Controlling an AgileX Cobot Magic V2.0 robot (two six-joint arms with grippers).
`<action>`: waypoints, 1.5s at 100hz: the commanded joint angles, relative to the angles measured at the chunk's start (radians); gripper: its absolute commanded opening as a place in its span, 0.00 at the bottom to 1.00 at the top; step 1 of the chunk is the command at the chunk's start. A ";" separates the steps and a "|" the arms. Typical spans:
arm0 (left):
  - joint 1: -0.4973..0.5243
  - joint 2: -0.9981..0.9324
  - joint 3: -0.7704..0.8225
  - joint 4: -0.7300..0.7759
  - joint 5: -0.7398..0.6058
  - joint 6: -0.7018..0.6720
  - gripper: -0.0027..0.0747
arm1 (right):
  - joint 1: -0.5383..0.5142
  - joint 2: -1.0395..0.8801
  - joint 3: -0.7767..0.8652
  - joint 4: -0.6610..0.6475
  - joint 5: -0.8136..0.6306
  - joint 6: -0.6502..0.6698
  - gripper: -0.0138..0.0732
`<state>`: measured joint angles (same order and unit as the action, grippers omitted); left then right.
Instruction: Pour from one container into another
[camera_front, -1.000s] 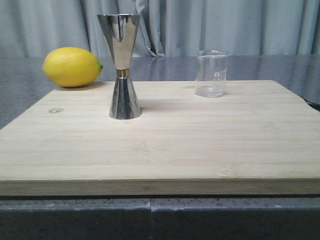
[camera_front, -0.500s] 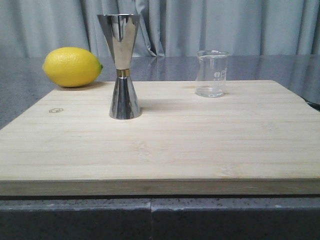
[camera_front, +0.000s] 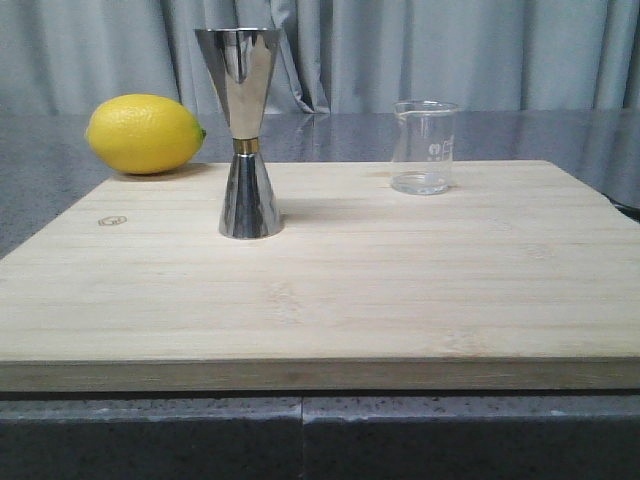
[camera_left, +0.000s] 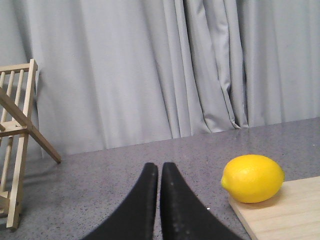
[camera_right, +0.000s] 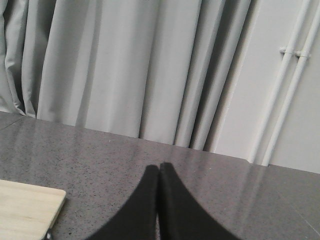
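Observation:
A small clear glass beaker (camera_front: 423, 147) stands upright at the back right of the wooden board (camera_front: 330, 290); a little clear liquid seems to lie at its bottom. The tall steel jigger (camera_front: 243, 132) with a gold waist band stands upright left of centre on the board. Neither arm appears in the front view. My left gripper (camera_left: 159, 167) is shut with nothing in it, over grey counter to the left of the board. Off the board's right corner (camera_right: 30, 210), my right gripper (camera_right: 159, 168) is shut and empty too, above the counter.
A yellow lemon (camera_front: 145, 133) lies at the board's back left corner, also in the left wrist view as the lemon (camera_left: 252, 178). A wooden rack (camera_left: 17, 145) stands on the counter far left. Grey curtains hang behind the counter. White pipes (camera_right: 287, 85) run up the wall at right.

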<state>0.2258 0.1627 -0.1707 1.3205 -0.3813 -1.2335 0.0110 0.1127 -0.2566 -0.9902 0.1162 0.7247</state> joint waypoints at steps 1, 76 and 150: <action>0.001 0.008 -0.026 -0.033 -0.016 -0.013 0.01 | -0.008 0.012 -0.026 -0.011 -0.041 0.002 0.09; -0.044 0.006 -0.012 -0.060 0.033 -0.013 0.01 | -0.008 0.012 -0.026 -0.011 -0.041 0.002 0.09; -0.187 -0.178 0.203 -1.148 0.255 1.126 0.01 | -0.008 0.012 -0.026 -0.011 -0.041 0.002 0.09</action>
<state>0.0462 0.0079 0.0053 0.2051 -0.0941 -0.1449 0.0110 0.1127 -0.2566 -0.9902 0.1162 0.7263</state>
